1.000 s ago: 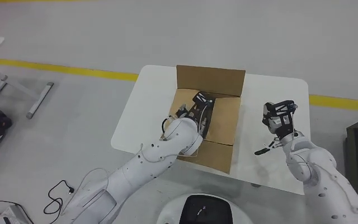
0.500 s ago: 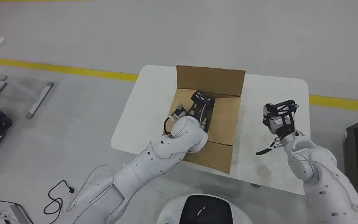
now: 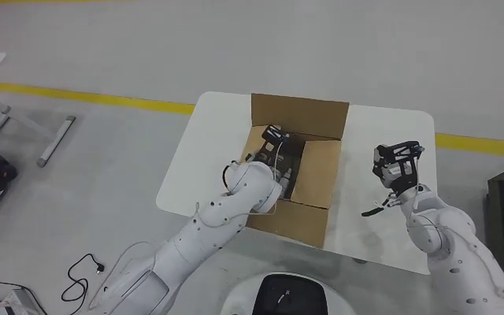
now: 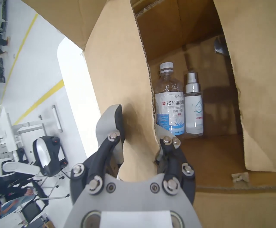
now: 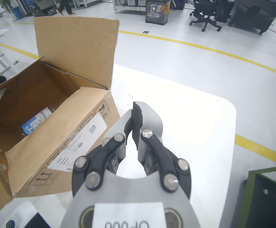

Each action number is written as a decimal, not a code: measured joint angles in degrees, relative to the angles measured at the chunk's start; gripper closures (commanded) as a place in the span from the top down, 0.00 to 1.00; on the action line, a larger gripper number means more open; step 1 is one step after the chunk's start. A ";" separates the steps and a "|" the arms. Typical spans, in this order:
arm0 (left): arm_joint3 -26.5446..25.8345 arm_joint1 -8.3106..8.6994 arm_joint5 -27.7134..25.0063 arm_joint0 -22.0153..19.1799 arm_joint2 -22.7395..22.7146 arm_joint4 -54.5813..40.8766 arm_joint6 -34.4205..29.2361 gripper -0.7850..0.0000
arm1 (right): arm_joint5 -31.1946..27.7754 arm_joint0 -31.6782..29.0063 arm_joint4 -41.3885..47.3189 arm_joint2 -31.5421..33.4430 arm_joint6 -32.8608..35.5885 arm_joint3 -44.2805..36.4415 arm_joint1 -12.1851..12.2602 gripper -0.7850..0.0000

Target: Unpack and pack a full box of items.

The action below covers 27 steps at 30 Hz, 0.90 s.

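Sitting on a white round-cornered table [image 3: 386,134], a brown cardboard box [image 3: 299,114] stands with its flaps up. It holds a clear plastic bottle with a white cap and a blue-and-white label [image 4: 170,101]. Just beside that bottle is a smaller clear spray bottle with a white label [image 4: 194,105]. The two lie parallel on the box floor with their caps pointing the same way, and the larger one is next to the wall where the left gripper [image 4: 138,123] is. That gripper is spread, with one finger outside the cardboard wall and the other inside it, so the torn edge of the wall runs up between them.

The top view puts the left arm across the near left part of the box, covering much of the interior. The left wrist view looks straight down into the box at both bottles. The right wrist view takes in the box's outer side, which carries a white shipping label [image 5: 79,142] and printed arrows, and the larger bottle's label shows over the rim.

The right gripper [image 5: 133,114] hangs above bare table to the right of the box, its fingers pressed together on nothing.

Pale grey floor crossed by a yellow line [image 3: 94,98] surrounds the table, and black office chairs [image 5: 207,19] stand beyond it
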 measured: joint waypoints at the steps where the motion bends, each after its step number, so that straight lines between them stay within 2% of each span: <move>1: -1.15 0.04 -0.83 0.68 -1.28 -2.28 0.24 0.00 | 0.05 -0.16 0.05 0.57 0.06 -0.05 0.04 0.00; 7: -4.98 0.31 -3.91 2.85 -7.72 -13.75 0.14 0.00 | -0.36 -1.39 0.24 3.21 0.64 -1.39 0.31 0.00; 15: -6.58 0.32 -5.58 3.79 -14.25 -30.58 -1.67 0.00 | -2.22 -2.65 0.82 5.51 1.43 -2.11 0.47 0.00; 20: -5.18 0.44 -7.99 3.69 -17.54 -41.92 -2.83 0.00 | -5.20 -2.80 2.60 6.60 1.68 -1.38 0.47 0.00; 27: 0.50 0.98 -10.06 2.26 -21.85 -53.09 -4.07 0.00 | -10.79 -1.58 2.33 6.35 2.70 0.32 0.40 0.00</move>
